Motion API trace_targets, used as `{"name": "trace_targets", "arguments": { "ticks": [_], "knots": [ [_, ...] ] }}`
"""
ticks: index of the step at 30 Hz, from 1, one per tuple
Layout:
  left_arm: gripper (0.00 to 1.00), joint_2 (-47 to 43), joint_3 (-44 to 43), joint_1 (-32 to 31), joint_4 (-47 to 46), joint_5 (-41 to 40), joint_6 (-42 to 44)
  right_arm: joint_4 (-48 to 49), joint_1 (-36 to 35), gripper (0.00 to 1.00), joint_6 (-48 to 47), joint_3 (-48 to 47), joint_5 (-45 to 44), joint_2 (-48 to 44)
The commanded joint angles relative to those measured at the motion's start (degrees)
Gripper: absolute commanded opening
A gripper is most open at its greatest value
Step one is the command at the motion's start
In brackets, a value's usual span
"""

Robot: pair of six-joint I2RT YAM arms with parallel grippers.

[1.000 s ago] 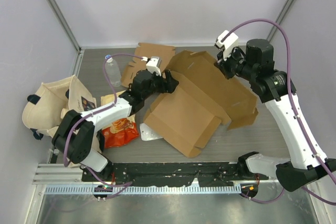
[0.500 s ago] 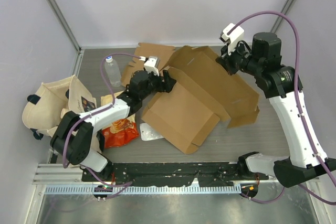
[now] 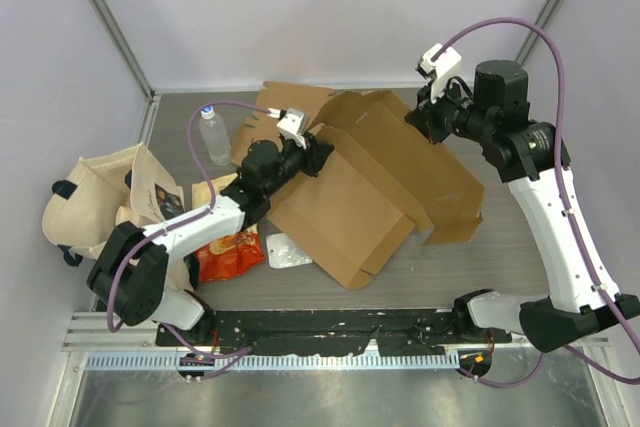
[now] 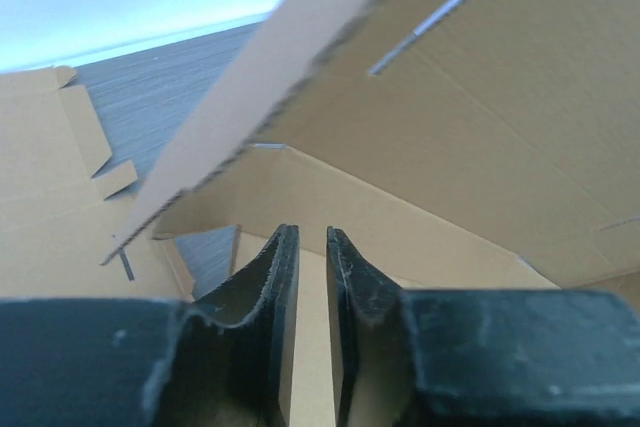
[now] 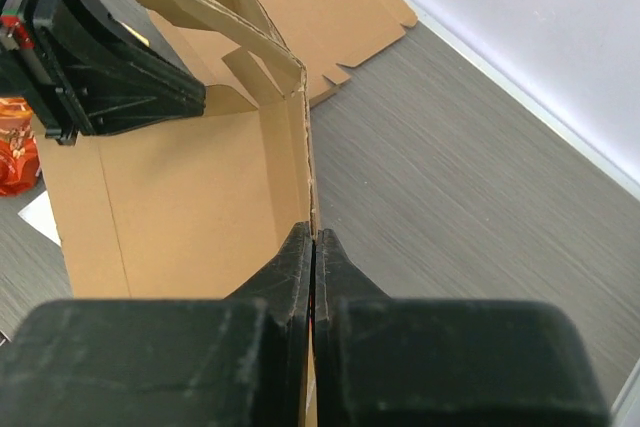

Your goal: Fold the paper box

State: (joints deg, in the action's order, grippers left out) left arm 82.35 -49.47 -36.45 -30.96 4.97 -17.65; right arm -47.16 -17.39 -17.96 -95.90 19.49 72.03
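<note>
The paper box (image 3: pixel 350 207) is a brown cardboard blank lying partly raised in the middle of the table. My right gripper (image 3: pixel 413 119) is shut on the top edge of its raised back panel (image 5: pixel 285 147), and that thin edge runs straight into the closed jaws (image 5: pixel 313 235). My left gripper (image 3: pixel 320 154) reaches into the box's left corner under the slanting panel (image 4: pixel 480 147). Its jaws (image 4: pixel 312 237) stand a narrow gap apart with tan cardboard showing in the gap. Whether they pinch a flap does not show. The left gripper (image 5: pixel 200 97) also appears in the right wrist view, its tips at an inner flap.
A second flat cardboard blank (image 3: pixel 290 102) lies behind the box. A water bottle (image 3: pixel 212 132) stands at the back left. A cloth tote bag (image 3: pixel 95 202), a red snack packet (image 3: pixel 228 247) and a white packet (image 3: pixel 285 250) lie left of the box. Walls enclose the table.
The left jaws have gone from wide apart to a narrow gap, and the left gripper has risen a little. The right gripper has barely moved.
</note>
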Motion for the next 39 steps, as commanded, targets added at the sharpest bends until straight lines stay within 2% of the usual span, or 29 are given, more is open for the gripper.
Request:
{"name": "trace_targets", "arguments": {
  "ticks": [1,3,4,5,7,9,11,15,16,17,20,24,28,33,34,35,38,39],
  "knots": [
    [0.18,-0.2,1.0,-2.0,-5.2,-0.4,3.1,3.5,0.2,0.01,3.4,2.5,-1.6,-1.6],
    [0.15,0.9,1.1,-3.0,-6.5,-1.2,2.4,3.9,0.2,0.01,3.5,3.8,-2.3,-1.6],
    [0.17,1.1,1.0,-3.1,-6.6,-2.2,1.5,3.7,0.2,0.01,3.5,3.7,-2.9,-1.6],
    [0.33,0.5,0.7,-3.0,-4.7,-4.0,-0.1,3.0,0.2,0.01,3.6,3.1,-3.7,-1.1],
    [0.55,-0.4,-1.1,-2.1,-0.6,-9.8,-4.1,1.8,0.2,0.01,3.9,1.5,-4.6,-0.6],
    [0.71,-1.7,-1.9,-1.4,5.0,-11.4,-6.5,0.3,0.3,0.01,5.2,-1.5,-4.6,0.2],
    [0.73,-1.8,-2.5,0.1,7.5,-10.4,-8.7,-2.3,0.8,0.01,6.2,-5.2,-3.8,0.9],
    [0.71,-0.5,-4.0,2.7,8.6,-4.3,-9.0,-3.9,2.4,0.01,7.5,-8.2,-0.4,1.7],
    [0.72,0.4,-3.9,4.6,7.3,-1.2,-8.6,-4.2,2.9,0.01,7.3,-8.4,0.7,1.6],
    [0.72,0.9,-4.3,6.2,5.4,7.5,-7.4,-4.3,3.8,0.01,7.0,-8.5,2.5,1.4],
    [0.74,2.2,-4.1,11.0,-2.3,18.4,-9.8,-4.5,4.4,0.01,6.9,-9.4,4.7,1.4],
    [0.78,5.5,-8.8,12.5,-1.4,28.0,-9.3,-5.0,4.9,0.01,7.1,-10.1,8.1,2.8],
    [0.78,8.8,-12.7,12.8,1.3,27.1,-8.9,-4.6,5.3,0.01,7.3,-10.1,9.8,2.9],
    [0.71,12.3,-13.7,12.7,-2.9,29.1,-11.7,-3.7,5.4,0.01,7.8,-10.4,11.0,2.8],
    [0.68,12.6,-13.5,12.7,-5.0,29.5,-12.7,-3.6,5.5,0.01,8.0,-10.5,11.3,2.9],
    [0.59,12.7,-13.2,12.7,-6.1,29.8,-13.5,-3.6,5.4,0.01,8.0,-10.7,11.3,3.0],
    [0.43,12.4,-11.7,12.1,-9.6,28.8,-14.4,-3.5,5.4,0.01,8.3,-10.5,11.5,3.4],
    [0.42,12.0,-11.1,11.8,-9.6,27.8,-13.9,-3.4,5.4,0.01,8.4,-10.5,11.8,3.2]
  ]
}}
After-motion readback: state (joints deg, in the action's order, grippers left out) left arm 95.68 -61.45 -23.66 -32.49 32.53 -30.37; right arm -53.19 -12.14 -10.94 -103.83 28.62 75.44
